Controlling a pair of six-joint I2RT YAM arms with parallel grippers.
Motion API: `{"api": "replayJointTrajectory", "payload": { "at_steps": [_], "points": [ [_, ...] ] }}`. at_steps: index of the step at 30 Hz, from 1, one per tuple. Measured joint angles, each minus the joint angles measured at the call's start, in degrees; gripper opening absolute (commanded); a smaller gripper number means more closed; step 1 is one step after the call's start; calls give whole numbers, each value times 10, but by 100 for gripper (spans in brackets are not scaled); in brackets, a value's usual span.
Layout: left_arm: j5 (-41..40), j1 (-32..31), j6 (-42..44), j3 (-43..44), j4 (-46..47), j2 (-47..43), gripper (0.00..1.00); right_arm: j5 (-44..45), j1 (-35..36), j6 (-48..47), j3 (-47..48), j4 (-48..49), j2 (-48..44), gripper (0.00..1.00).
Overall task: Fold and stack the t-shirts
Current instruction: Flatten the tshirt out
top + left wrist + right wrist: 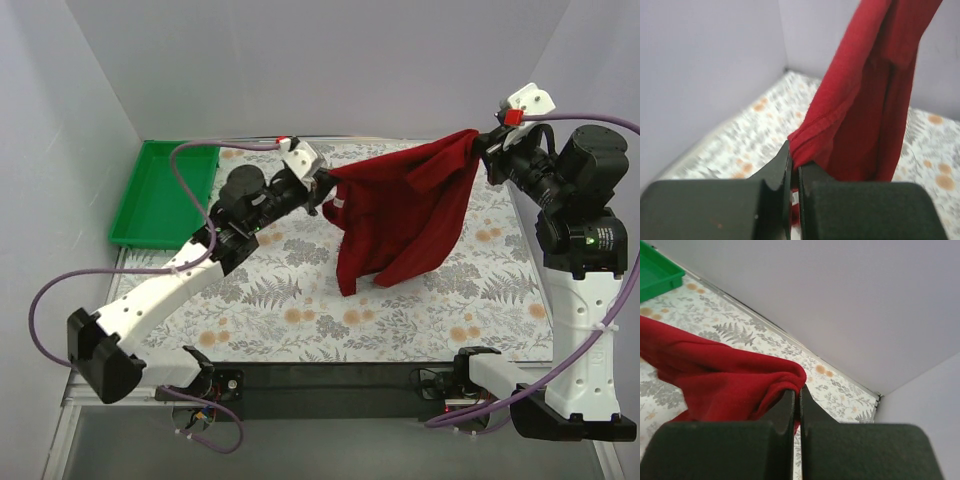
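Okay, left gripper [322,190] and right gripper [482,143] both clenched on the t-shirt [400,215], which hangs between them over the floral table [420,320]; green tray [160,195] sits well apart. Top view alone shows the white neck label [333,205]; wrist views show each pinch.

Plain pale lilac walls [300,60], fern-and-flower patterned tabletop [400,320], green tray [160,195] at far left.
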Motion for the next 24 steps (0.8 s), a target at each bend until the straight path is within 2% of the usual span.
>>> {"api": "replayJointTrajectory", "payload": {
  "at_steps": [6, 10, 16, 24],
  "points": [
    [-21, -1, 48, 80, -43, -69, 0, 48, 0, 14, 27, 13, 14, 1],
    [-10, -3, 56, 116, -79, -76, 0, 64, 2, 16, 70, 19, 21, 1],
    [51, -4, 36, 162, -110, -76, 0, 91, 2, 17, 165, 23, 27, 1],
    [144, -6, -38, 225, -98, -87, 0, 103, 0, 13, 300, 34, 34, 1]
  ]
}}
